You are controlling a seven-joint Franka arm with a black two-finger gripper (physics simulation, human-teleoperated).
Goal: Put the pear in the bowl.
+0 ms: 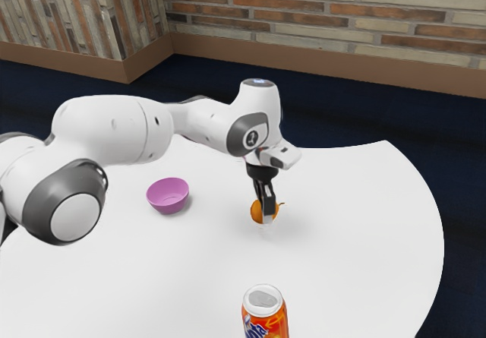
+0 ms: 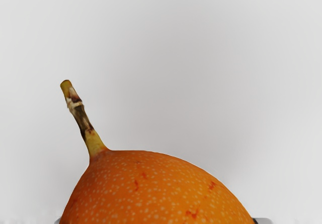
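Note:
The gripper [image 1: 266, 215] points down over the table, right of the bowl in the exterior view. It is shut on the orange pear [image 1: 256, 211], part of which is hidden behind the near finger. In the wrist view the pear [image 2: 156, 189] lies at the lower edge, its stem sticking out, with a sliver of a finger against each side. Whether its underside touches the table I cannot tell. The purple bowl [image 1: 168, 195] stands upright, apart from the pear, with nothing visible inside.
An orange soda can [image 1: 265, 320] stands at the exterior view's bottom edge, on the near side of the white table [image 1: 364, 224]. The table's curved edge runs along the exterior view's right. A brick wall is beyond.

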